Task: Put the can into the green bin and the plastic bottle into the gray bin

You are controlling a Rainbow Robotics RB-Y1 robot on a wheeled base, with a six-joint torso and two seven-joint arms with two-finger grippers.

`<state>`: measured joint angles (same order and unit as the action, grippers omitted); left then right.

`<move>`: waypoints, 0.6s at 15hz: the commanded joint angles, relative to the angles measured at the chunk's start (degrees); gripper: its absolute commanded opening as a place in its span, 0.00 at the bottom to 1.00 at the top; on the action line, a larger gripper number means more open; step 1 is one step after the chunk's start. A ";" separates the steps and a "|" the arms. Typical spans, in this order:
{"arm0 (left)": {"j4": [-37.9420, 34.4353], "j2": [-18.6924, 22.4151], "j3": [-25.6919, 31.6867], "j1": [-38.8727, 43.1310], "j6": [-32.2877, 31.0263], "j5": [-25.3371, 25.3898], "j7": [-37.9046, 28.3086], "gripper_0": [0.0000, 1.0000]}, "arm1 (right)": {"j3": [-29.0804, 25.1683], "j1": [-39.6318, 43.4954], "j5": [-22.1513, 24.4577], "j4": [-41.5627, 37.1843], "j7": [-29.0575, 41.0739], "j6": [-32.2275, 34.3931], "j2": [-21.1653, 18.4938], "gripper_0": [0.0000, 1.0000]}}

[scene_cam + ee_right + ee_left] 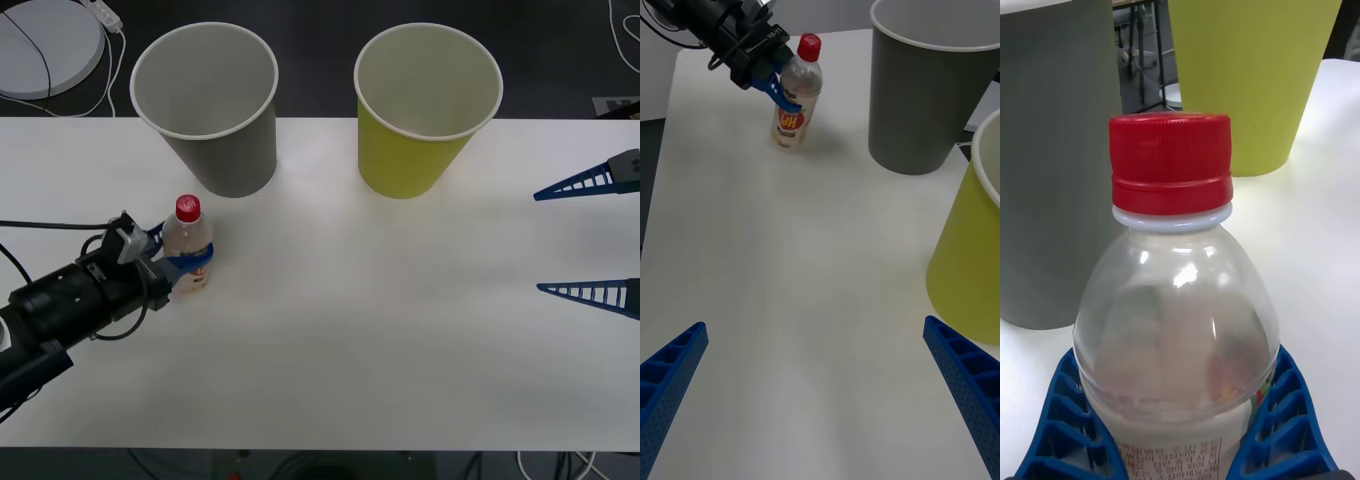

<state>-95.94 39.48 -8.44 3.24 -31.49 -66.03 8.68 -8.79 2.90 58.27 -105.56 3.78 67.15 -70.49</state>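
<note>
Lifting comes next: with the left pincer (183,262) clamped around the bottle (187,247) at label height, raise it straight, clear the gray bin (212,110) rim, then release inside. The bottle stands upright on the table (380,320), clear-bodied, red-capped, just before that bin. The right pincer (590,238) waits wide open.

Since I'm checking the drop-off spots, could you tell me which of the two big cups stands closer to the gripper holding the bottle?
The gray cup. It stands just beyond the left gripper and its bottle; the yellow-green cup stands farther toward the robot's right.
</note>
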 commanded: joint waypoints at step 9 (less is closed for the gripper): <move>-6.45 6.93 3.96 4.76 -1.91 5.74 -3.67 0.00 | 0.00 0.00 0.00 0.00 0.00 0.00 0.00 1.00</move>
<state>-101.71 46.08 -5.03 7.50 -33.37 -60.22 5.99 -8.79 2.90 58.27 -105.56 3.78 67.15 -70.49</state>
